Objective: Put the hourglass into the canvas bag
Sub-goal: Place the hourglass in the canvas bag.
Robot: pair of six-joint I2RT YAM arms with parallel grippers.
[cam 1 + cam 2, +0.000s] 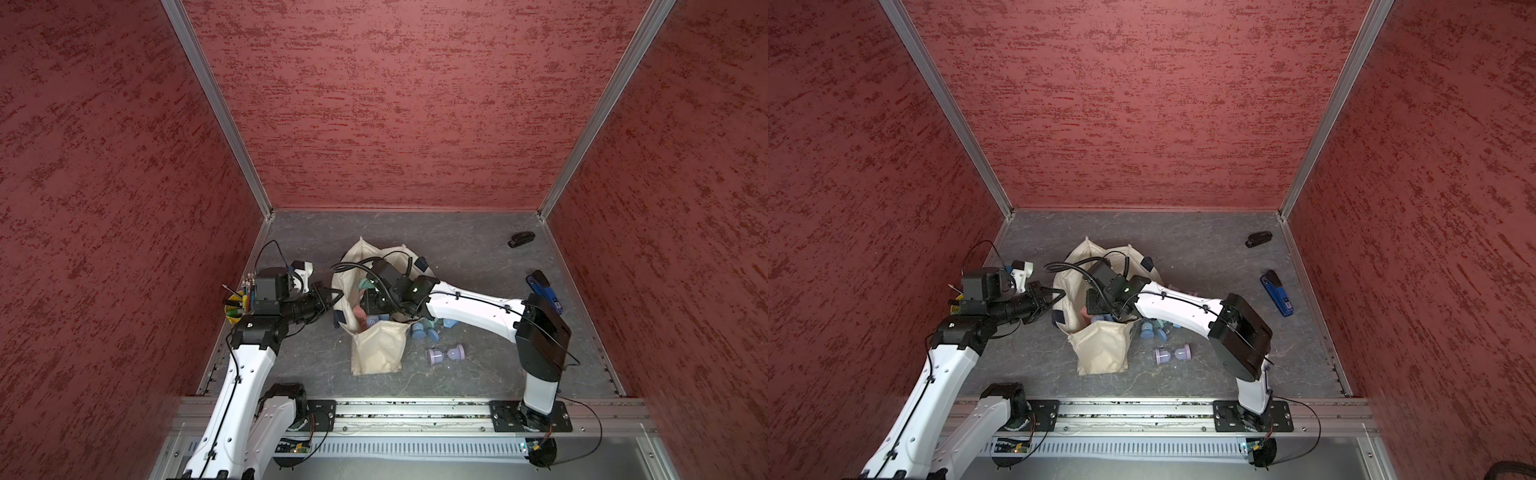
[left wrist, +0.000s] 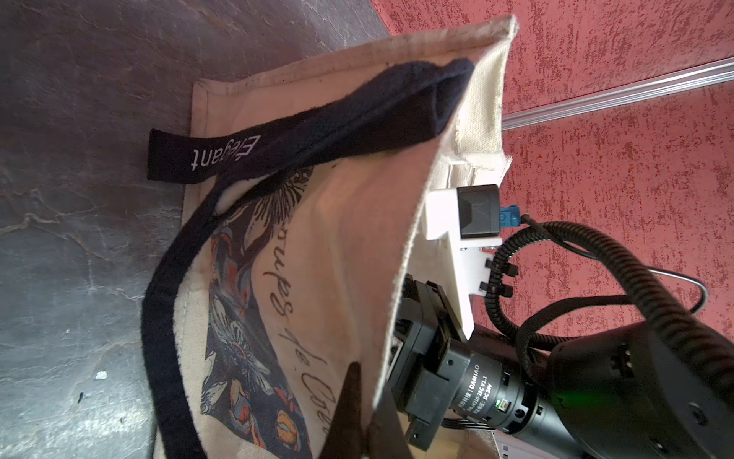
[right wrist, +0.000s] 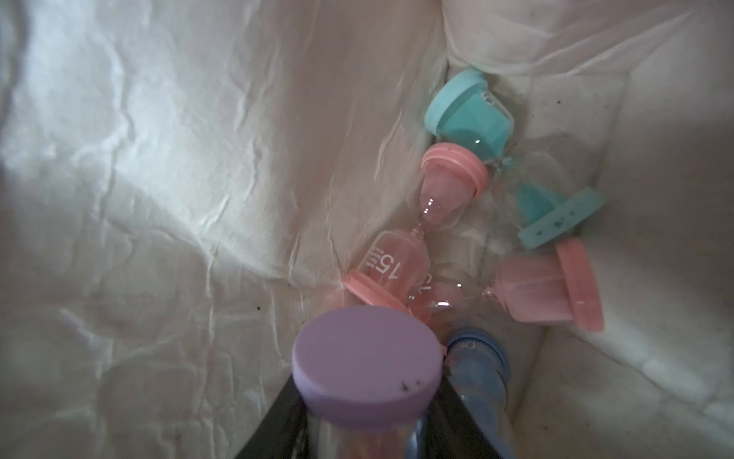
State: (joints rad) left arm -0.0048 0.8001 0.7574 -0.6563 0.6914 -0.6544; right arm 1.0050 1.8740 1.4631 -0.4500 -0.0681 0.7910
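Note:
The cream canvas bag (image 1: 376,349) (image 1: 1100,349) stands open mid-table. My left gripper (image 1: 336,297) (image 2: 367,397) is shut on the bag's rim (image 2: 401,278), pinching the cloth next to the navy strap (image 2: 167,278). My right gripper (image 1: 372,307) (image 3: 367,381) reaches down inside the bag, shut on a purple-capped hourglass (image 3: 365,365) held end-on above the bottom. Inside the bag lie two pink hourglasses (image 3: 401,246) (image 3: 548,290), a teal one (image 3: 476,115) and a blue one (image 3: 480,369). A purple hourglass (image 1: 445,354) (image 1: 1173,354) lies on the table to the right of the bag.
Blue and teal hourglasses (image 1: 419,330) huddle against the bag's right side under my right arm. A black stapler (image 1: 520,239) lies far right, a blue stapler (image 1: 544,291) nearer. A yellow cup of pens (image 1: 235,309) stands behind my left wrist. Red walls enclose three sides.

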